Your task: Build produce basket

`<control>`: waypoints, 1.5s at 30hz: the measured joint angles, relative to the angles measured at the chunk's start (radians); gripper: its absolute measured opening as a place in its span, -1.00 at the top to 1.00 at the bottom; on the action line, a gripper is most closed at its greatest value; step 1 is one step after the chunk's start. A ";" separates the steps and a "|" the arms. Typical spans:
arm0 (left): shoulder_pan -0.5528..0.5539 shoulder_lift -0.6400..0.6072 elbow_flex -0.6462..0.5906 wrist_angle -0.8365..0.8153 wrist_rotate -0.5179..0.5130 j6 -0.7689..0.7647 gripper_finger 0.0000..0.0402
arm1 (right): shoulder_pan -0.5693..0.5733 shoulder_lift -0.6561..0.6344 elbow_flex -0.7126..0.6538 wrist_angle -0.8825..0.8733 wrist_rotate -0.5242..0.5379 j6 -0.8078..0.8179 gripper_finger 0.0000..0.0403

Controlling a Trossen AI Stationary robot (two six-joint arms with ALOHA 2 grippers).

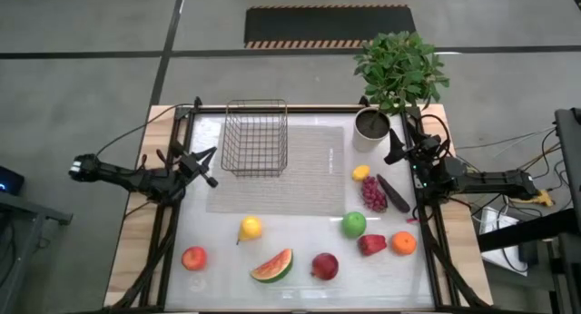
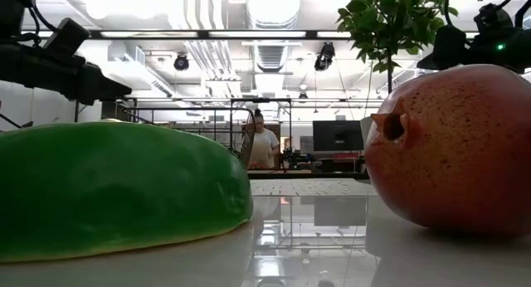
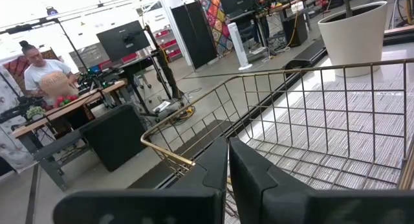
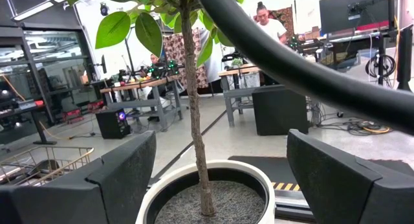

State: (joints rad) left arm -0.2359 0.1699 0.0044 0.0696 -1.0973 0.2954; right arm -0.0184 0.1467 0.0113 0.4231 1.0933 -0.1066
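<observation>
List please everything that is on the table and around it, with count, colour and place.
basket: 1, dark wire, far left-centre, empty
potted plant: 1, green in white pot, far right corner
lemon: 1, yellow, right side
grapes: 1 bunch, purple, right side
eggplant: 1, dark, beside grapes
green apple: 1, near right
red pepper: 1, near right
orange: 1, near right edge
pear: 1, yellow, near centre-left
peach: 1, near left
watermelon slice: 1, near centre
pomegranate: 1, near centre
person: 1, room behind
left gripper: shut, beside basket
right gripper: open, by pot

Thin metal wire basket [image 1: 255, 137] with a brassy sheen, glossy white tabletop [image 1: 300, 237] mirroring ceiling lights, smooth plastic-looking watermelon slice [image 1: 272, 266], finely speckled matt red fruit [image 2: 452, 146], smooth white plant pot [image 4: 207, 191], pale wood table edge [image 1: 127, 250]
</observation>
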 joint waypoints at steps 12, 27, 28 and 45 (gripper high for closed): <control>0.000 0.000 0.000 0.000 0.000 0.000 1.00 | 0.000 0.000 0.000 0.000 0.003 0.001 -0.63; 0.000 0.000 0.000 0.000 0.000 0.000 1.00 | 0.000 0.004 0.000 0.001 0.006 0.002 -0.63; 0.000 0.000 0.000 0.000 0.000 0.000 1.00 | 0.000 0.004 0.000 0.000 0.006 0.002 -0.63; -0.001 0.006 0.000 0.527 0.857 -0.239 1.00 | -0.002 0.024 0.005 0.030 -0.462 0.248 -0.63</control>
State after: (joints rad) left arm -0.2367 0.1764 0.0044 0.5964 -0.2400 0.0567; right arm -0.0200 0.1705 0.0158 0.4534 0.6309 0.1413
